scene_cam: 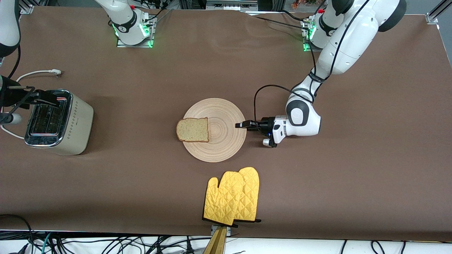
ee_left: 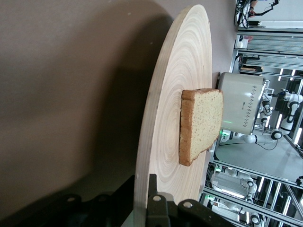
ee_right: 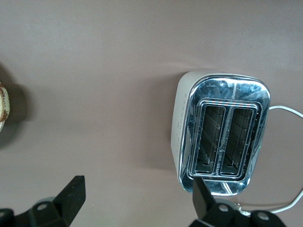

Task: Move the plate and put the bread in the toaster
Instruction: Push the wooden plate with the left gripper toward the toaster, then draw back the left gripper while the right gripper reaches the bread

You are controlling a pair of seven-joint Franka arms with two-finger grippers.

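- The plate [scene_cam: 226, 141] lies flat on the brown surface [scene_cam: 353, 183], about midway between the two arms' ends.
- The bread [scene_cam: 192, 129] rests on the plate at the edge toward the right arm's end — its crust slightly overhangs the rim.
- The left end effector [scene_cam: 241, 125] is low at the plate's rim toward the left arm's end, its fingers pressed together on that rim; the left wrist view shows the wooden edge running between them.
- The toaster [scene_cam: 60, 123] stands at the right arm's end of the surface, both slots empty, its white cord [scene_cam: 35, 73] trailing toward the bases.
- The right end effector [ee_right: 137, 201] hangs over the toaster — fingers spread wide, holding nothing.
- A yellow oven mitt [scene_cam: 233, 195] lies nearer the front camera than the plate.
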